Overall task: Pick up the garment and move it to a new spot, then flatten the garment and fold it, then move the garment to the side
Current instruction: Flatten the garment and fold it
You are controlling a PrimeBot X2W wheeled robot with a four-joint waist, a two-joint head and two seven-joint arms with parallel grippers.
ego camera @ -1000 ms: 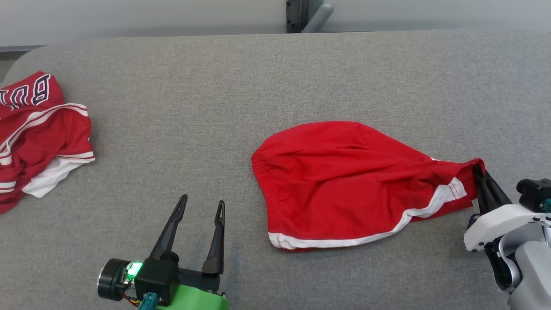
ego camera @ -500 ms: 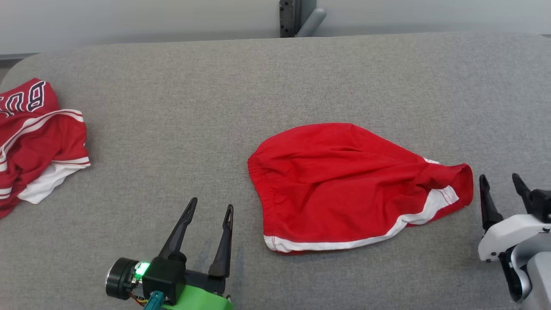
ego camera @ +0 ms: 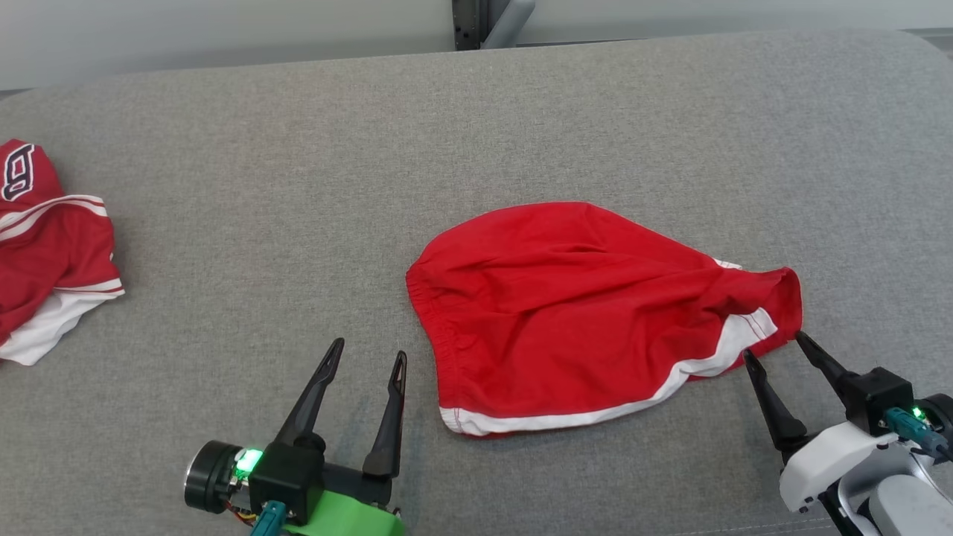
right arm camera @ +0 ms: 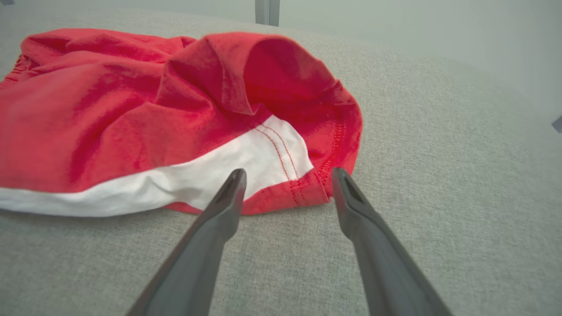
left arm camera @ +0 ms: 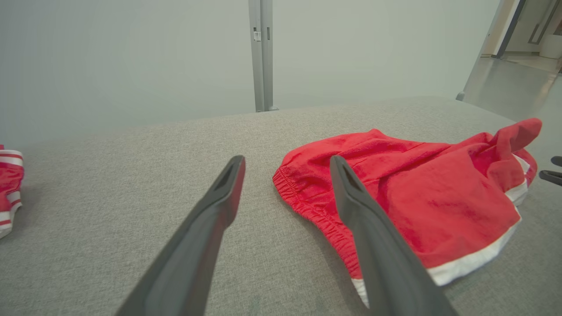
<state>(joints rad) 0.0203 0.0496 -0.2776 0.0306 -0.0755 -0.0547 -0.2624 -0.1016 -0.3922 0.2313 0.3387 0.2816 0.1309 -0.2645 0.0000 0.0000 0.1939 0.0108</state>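
A pair of red shorts with white trim (ego camera: 581, 313) lies loosely spread on the grey padded table (ego camera: 298, 186), its waistband toward the left and a leg opening rumpled at the right. In the right wrist view that leg hem (right arm camera: 281, 145) stands up in a fold just beyond my fingertips. My right gripper (ego camera: 774, 348) is open at the hem's corner, holding nothing. My left gripper (ego camera: 370, 350) is open too, resting left of the waistband (left arm camera: 307, 206), apart from the cloth.
A second red garment with white stripes and lettering (ego camera: 45, 246) lies bunched at the table's left edge. A grey post (ego camera: 469, 15) stands behind the table's far edge against a pale wall. Bare grey surface lies between the two garments.
My right gripper has let go of the shorts' right leg hem, opened, and swung to the hem's near corner. The hem dropped onto the table. The head camera has shifted.
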